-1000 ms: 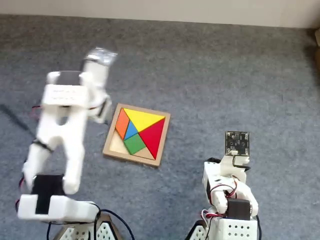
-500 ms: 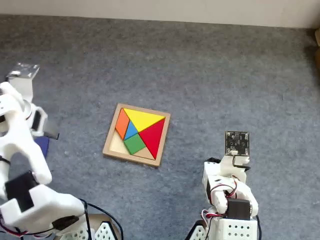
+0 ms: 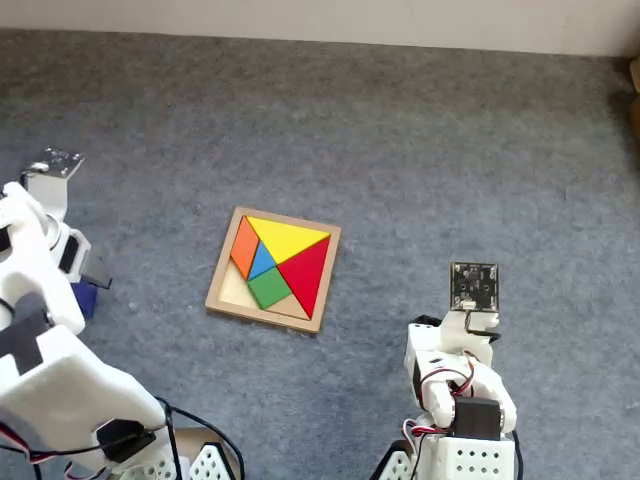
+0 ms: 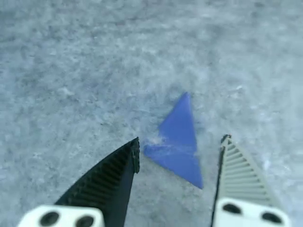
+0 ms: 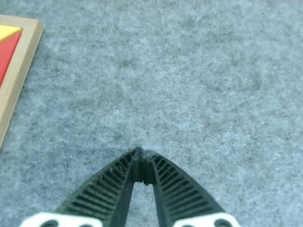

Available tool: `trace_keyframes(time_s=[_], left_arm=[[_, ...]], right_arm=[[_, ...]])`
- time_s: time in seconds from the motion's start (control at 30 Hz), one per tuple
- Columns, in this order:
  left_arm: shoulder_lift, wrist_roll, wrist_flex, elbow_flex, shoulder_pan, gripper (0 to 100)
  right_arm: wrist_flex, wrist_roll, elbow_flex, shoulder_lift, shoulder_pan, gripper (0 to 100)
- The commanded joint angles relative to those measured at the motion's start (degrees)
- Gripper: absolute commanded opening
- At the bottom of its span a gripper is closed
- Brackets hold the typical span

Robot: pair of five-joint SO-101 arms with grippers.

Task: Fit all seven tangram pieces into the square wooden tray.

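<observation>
As seen from above, grey carpet [image 3: 420,150]: short fuzzy pile, flat, wide bare stretches on every side of tray [image 3: 221,262]. White plastic left arm [image 3: 45,330] at carpet's left edge, well apart from tray. White right arm [image 3: 455,385] folded low by front edge, right of tray. Square tray of pale wood, raised rim, skewed mid-carpet. Inside, flat smooth pieces flush edge to edge: yellow triangle [image 3: 288,240] along far rim, red triangle [image 3: 308,272] along right rim, orange piece [image 3: 243,247] by left rim, green square [image 3: 267,287], small light-blue triangle [image 3: 262,262] in the middle. Bare wood at near-left corner. Loose dark-blue triangle [image 4: 177,144] flat on carpet beside left arm, sharp-cornered, well apart from tray. Left gripper [image 4: 180,140] spread wide, ribbed fingers, one black, one white, either side of dark-blue triangle, gripping nothing. Right gripper [image 5: 143,156]: black ribbed fingers closed tip to tip over bare carpet, holding nothing.
</observation>
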Motion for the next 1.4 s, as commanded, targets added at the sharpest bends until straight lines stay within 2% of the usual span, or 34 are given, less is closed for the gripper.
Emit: trace_keyframes(time_s=[0.0, 0.6, 0.77, 1.03, 1.1, 1.23, 1.37], left_arm=[[1.4, -0.6, -2.1, -2.0, -1.7, 30], [5.0, -0.3, -1.8, -1.4, -3.4, 30], [5.1, -0.4, -1.7, -1.3, -2.5, 23], [4.4, -0.4, -1.7, 2.2, 0.3, 21], [4.4, -0.4, -1.5, 1.9, 1.1, 18], [1.5, -0.4, 3.3, 1.6, 4.2, 10], [-5.4, -0.2, 8.6, 2.1, 7.6, 8]], right_arm=[[-0.6, 0.3, 5.8, -0.3, 0.7, 1.9], [-0.6, 0.3, 5.8, -0.4, 0.7, 1.9], [-0.6, 0.3, 5.8, -0.4, 0.7, 1.9], [-0.6, 0.3, 5.8, -0.4, 0.7, 1.9], [-0.6, 0.3, 5.8, -0.4, 0.7, 1.9], [-0.6, 0.3, 5.8, -0.3, 0.7, 1.9], [-0.6, 0.3, 5.8, -0.3, 0.7, 1.9]])
